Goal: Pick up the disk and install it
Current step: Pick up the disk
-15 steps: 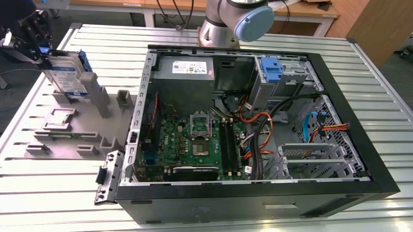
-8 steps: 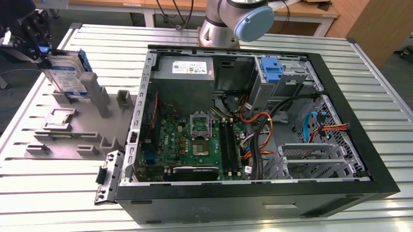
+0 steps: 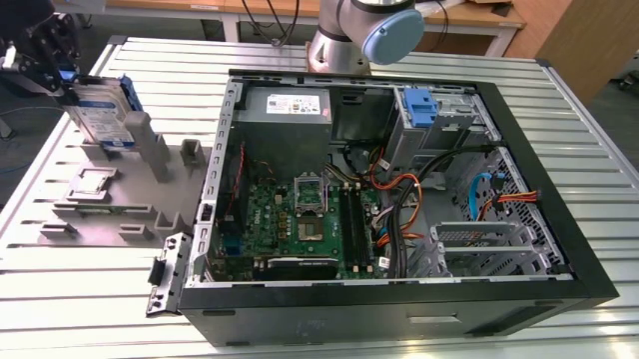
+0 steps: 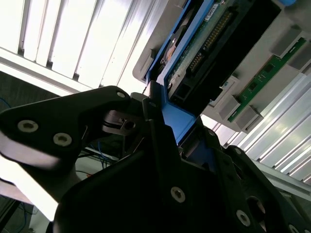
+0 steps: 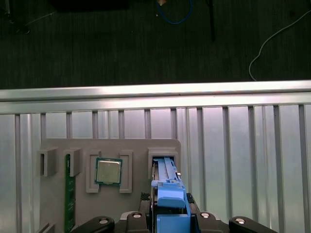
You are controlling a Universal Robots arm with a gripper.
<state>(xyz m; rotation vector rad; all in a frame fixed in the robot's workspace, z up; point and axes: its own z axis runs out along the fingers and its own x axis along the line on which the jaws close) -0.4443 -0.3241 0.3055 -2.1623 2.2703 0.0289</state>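
Note:
The disk (image 3: 100, 112) stands upright on edge at the exterior view's far left, silver with a white-and-blue label and a blue bracket round it. Its lower end is at a slot of the grey holder (image 3: 120, 217). My gripper (image 3: 70, 93) is shut on the disk's upper end. In the second wrist view the black fingers (image 4: 146, 111) clamp the blue bracket (image 4: 177, 121), and the disk's green circuit side (image 4: 209, 34) runs away from them. In the first wrist view the bracket (image 5: 167, 194) shows end-on over the holder's slot (image 5: 163, 158).
The open computer case (image 3: 559, 247) lies to the exterior view's right of the holder, with motherboard (image 3: 299, 217), cables and a drive bay holding a blue bracket (image 3: 424, 108). The holder also carries a square silver chip (image 5: 108, 171) and a green memory stick (image 5: 69, 191). The arm's base (image 3: 349, 34) stands behind the case.

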